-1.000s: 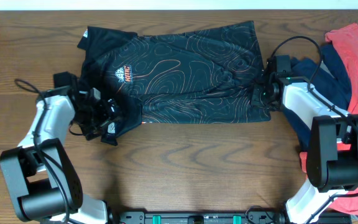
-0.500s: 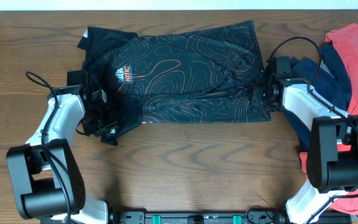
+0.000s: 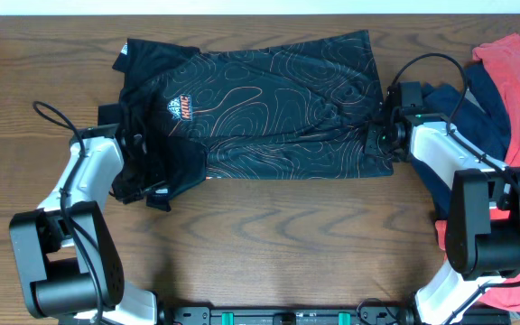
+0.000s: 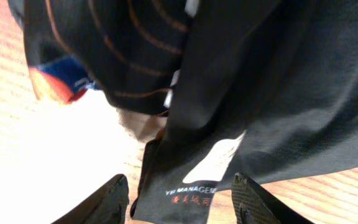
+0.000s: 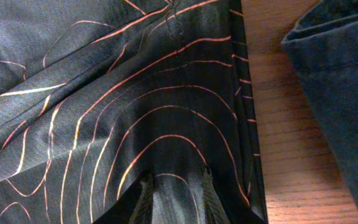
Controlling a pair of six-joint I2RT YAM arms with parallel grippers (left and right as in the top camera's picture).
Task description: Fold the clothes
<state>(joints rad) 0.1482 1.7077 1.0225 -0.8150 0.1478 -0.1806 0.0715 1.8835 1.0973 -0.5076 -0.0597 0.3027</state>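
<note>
Left wrist view: left fingers [image 4: 107,202] spread wide, one on each side of a sleeve hem, not closed on it. The hem belongs to the black short-sleeved jersey with thin orange-white contour lines [image 4: 278,93] and carries small white lettering [image 4: 188,190]. An orange-and-blue logo patch [image 4: 55,84] sits at the upper left, with the brown wooden counter [image 4: 36,155] below it.

Right wrist view: right fingers [image 5: 207,193] close together, part open over the jersey near its edge. A strip of bare counter lies just right of that edge, then the plain navy garment [image 5: 340,81], apart from the jersey.

Overhead: jersey lies spread flat across the upper middle of the counter, collar end toward the left, with a bunched sleeve at its lower left corner under the left arm [image 3: 84,181]. Right arm [image 3: 445,149] reaches to the jersey's right edge. Navy garment and red garment [image 3: 517,81] are piled at the far right, red on top of navy.
</note>
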